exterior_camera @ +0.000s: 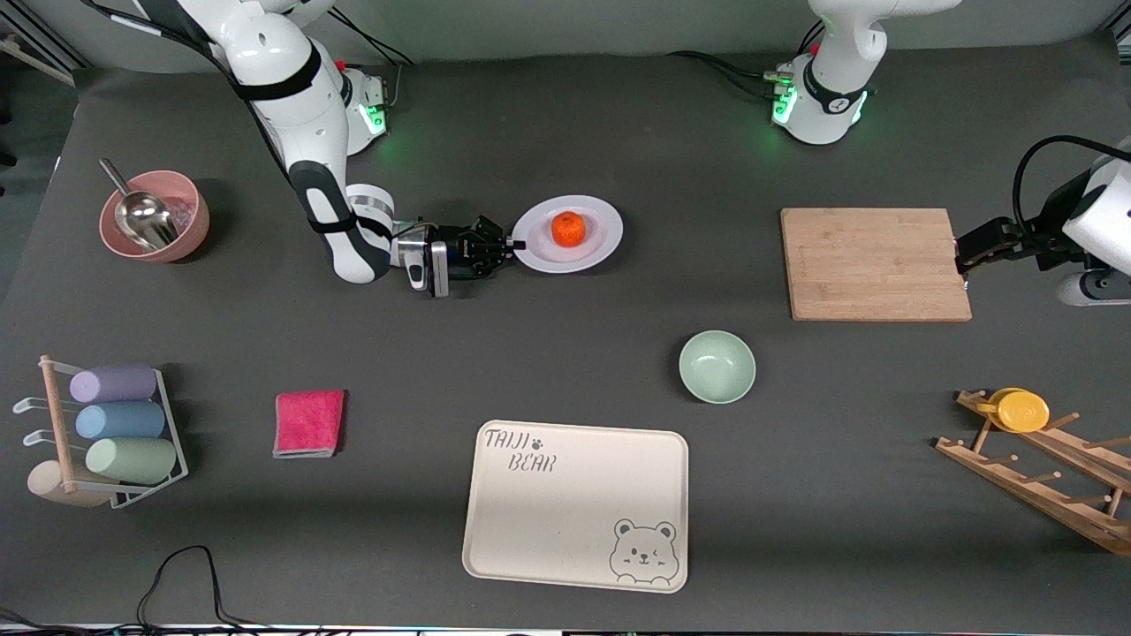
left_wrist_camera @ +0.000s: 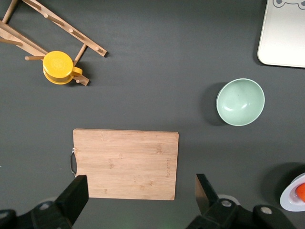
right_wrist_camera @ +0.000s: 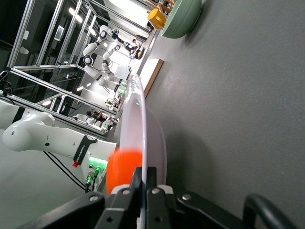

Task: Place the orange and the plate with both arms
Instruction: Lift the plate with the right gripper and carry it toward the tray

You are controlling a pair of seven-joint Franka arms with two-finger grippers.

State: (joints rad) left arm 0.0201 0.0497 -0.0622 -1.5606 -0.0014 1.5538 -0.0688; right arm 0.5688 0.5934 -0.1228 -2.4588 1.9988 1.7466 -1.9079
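Observation:
The orange (exterior_camera: 568, 229) lies in the middle of the white plate (exterior_camera: 601, 231), near the table's middle. My right gripper (exterior_camera: 510, 244) is shut on the plate's rim at the side toward the right arm's end. In the right wrist view its fingers (right_wrist_camera: 144, 174) clamp the plate's edge (right_wrist_camera: 138, 124), with the orange (right_wrist_camera: 121, 169) just past them. I cannot tell whether the plate is off the table. My left gripper (exterior_camera: 959, 256) is open and empty, up in the air over the handle end of the wooden cutting board (exterior_camera: 875, 263). The left wrist view shows the left gripper (left_wrist_camera: 140, 188) above the board (left_wrist_camera: 125, 162).
A pale green bowl (exterior_camera: 717, 366) and the cream bear tray (exterior_camera: 574, 503) lie nearer the front camera. A wooden rack with a yellow dish (exterior_camera: 1020, 411) stands at the left arm's end. A pink cloth (exterior_camera: 308, 423), a cup rack (exterior_camera: 115, 424) and a pink bowl with a scoop (exterior_camera: 155, 216) are at the right arm's end.

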